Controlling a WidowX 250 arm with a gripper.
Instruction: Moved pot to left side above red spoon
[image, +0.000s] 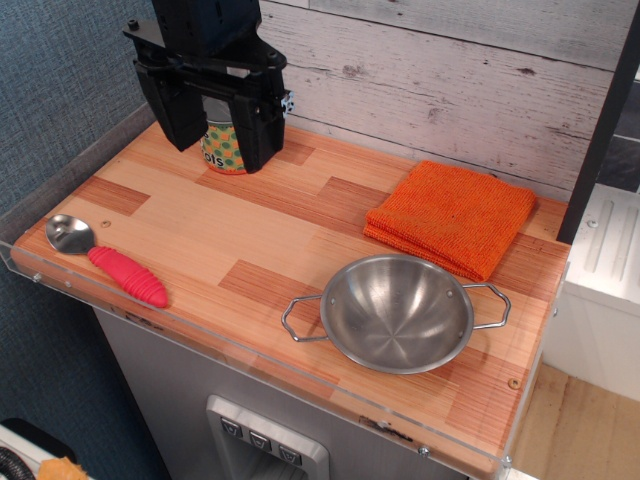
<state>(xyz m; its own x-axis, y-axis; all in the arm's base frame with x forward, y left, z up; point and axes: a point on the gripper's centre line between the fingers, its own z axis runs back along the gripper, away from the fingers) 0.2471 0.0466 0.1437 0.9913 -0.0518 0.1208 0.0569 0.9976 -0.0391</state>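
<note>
The shiny steel pot (397, 312) with two wire loop handles sits on the wooden table near the front right edge. The red spoon (108, 260), silver bowl to the left and red ribbed handle to the right, lies at the front left. My black gripper (216, 130) hangs at the back left, above the table, far from the pot. Its two fingers stand apart, open and empty, with a patterned can seen between them behind.
A green-and-orange patterned can (224, 146) stands at the back left behind the gripper. A folded orange cloth (451, 216) lies at the back right, just behind the pot. A clear plastic rim (60, 285) runs along the table's front and right edges.
</note>
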